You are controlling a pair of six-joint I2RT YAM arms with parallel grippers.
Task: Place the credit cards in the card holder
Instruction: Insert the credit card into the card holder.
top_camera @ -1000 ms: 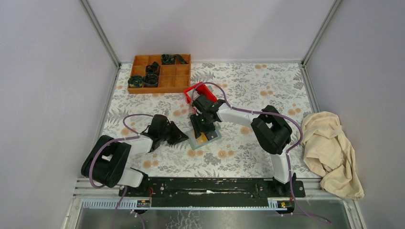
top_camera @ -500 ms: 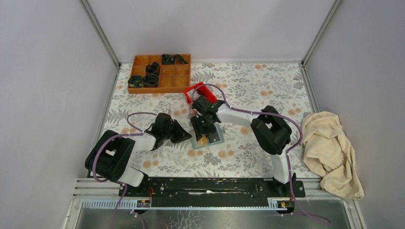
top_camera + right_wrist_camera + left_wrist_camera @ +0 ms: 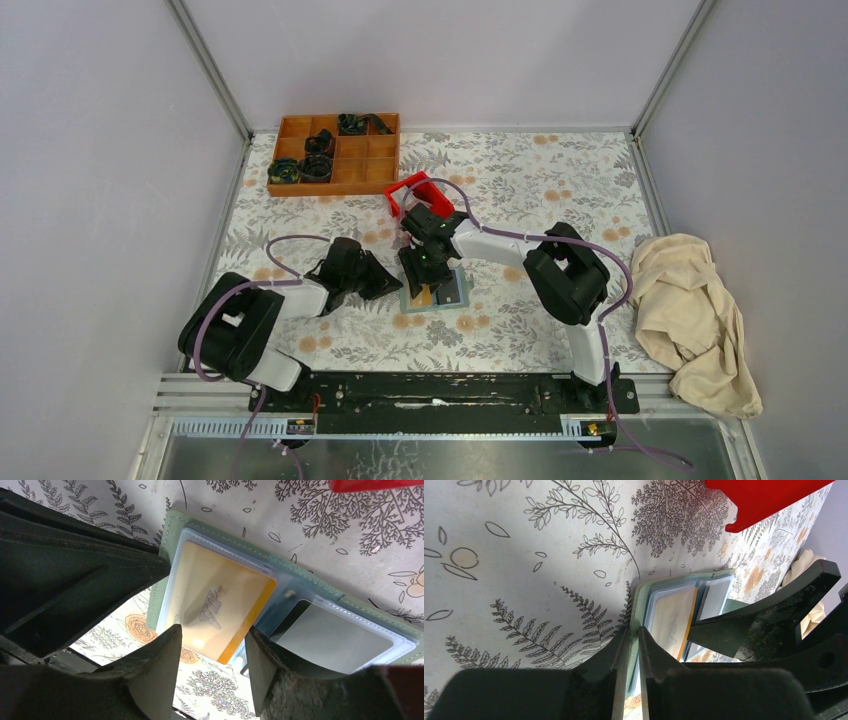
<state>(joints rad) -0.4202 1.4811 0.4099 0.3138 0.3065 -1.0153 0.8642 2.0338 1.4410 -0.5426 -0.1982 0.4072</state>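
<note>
The card holder [image 3: 167,545] lay open on the flowered table [image 3: 540,170], just in front of the red bin [image 3: 405,190]. Over the last second it had swung from a skewed angle to lie squarer to the arms. The yellow card [image 3: 220,600] sat partly inside its left pocket, only the edge by the fold still sticking out. A dark grey card [image 3: 330,640] already lay in the right pocket; no 3rd card showed.

The right gripper [image 3: 212,632] hung over the holder, its 2 fingers about half spread, one at the yellow card's inner edge and the other over the pocket, not holding it. The left gripper [image 3: 634,632] had moved only a little and still stood nearly closed, pinching the holder's left green edge.

With the holder pinned, the card could probably be slid home without the holder skating away, so this insertion looked close to finished.
</note>
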